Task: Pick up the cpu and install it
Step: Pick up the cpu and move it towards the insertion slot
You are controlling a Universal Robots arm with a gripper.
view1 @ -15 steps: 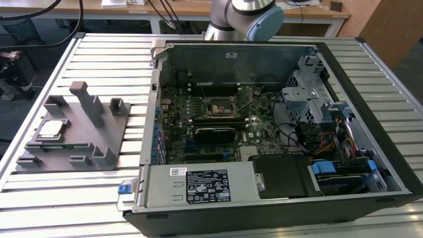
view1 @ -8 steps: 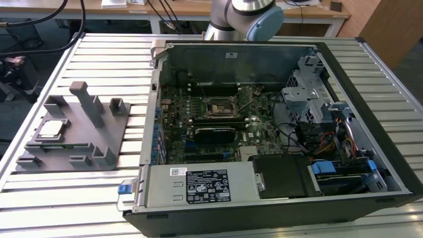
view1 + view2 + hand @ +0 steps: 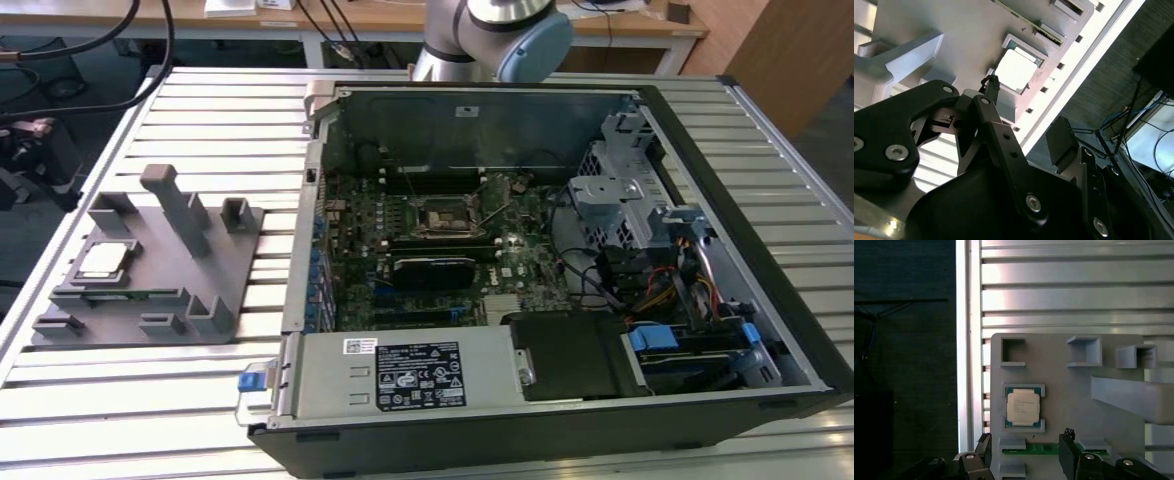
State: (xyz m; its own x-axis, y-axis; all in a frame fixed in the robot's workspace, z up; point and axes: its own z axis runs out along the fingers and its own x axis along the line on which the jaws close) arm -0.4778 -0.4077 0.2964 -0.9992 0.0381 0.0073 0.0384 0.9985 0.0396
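The cpu (image 3: 104,260), a small silvery square chip, lies flat in a framed pocket of the grey fixture tray (image 3: 167,290) at the exterior view's left. It also shows in both wrist views, as the cpu (image 3: 1023,407) and the cpu (image 3: 1015,70). My gripper (image 3: 1026,454) hangs above the tray and stands open, its two black fingers (image 3: 1068,452) spread wide with nothing between them. The chip lies just beyond the fingertips (image 3: 992,84), apart from them. The black motherboard socket (image 3: 438,218) sits inside the open computer case (image 3: 534,270).
One tall post and several small holders rise from the tray beside the chip. A green strip (image 3: 1046,449) lies in a slot near the fingers. The slatted metal table (image 3: 1069,285) ends close to the tray, with dark floor beyond. The arm's base (image 3: 494,35) stands behind the case.
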